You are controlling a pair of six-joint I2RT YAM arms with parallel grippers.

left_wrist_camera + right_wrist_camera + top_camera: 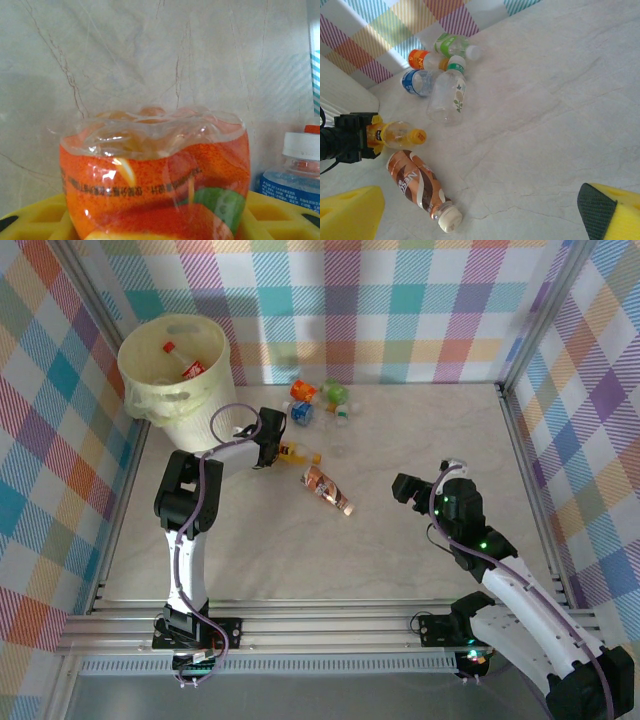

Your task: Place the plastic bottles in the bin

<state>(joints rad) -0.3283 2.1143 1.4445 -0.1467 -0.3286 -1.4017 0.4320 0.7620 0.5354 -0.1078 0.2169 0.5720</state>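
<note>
Clamping orange bottle [155, 185], left hand [374, 134]; overhead, bin [185, 405].

Cream bin [205, 402] stands upright
We see a red bottle [190, 368] inside; orange bottle [292, 451], brown bottle [328, 489] and a cluster [334, 393] lie outside.

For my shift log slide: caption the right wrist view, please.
Left fingers grip an orange-capped bottle; a brown bottle lies nearer, four more bottles cluster by the wall.
</note>
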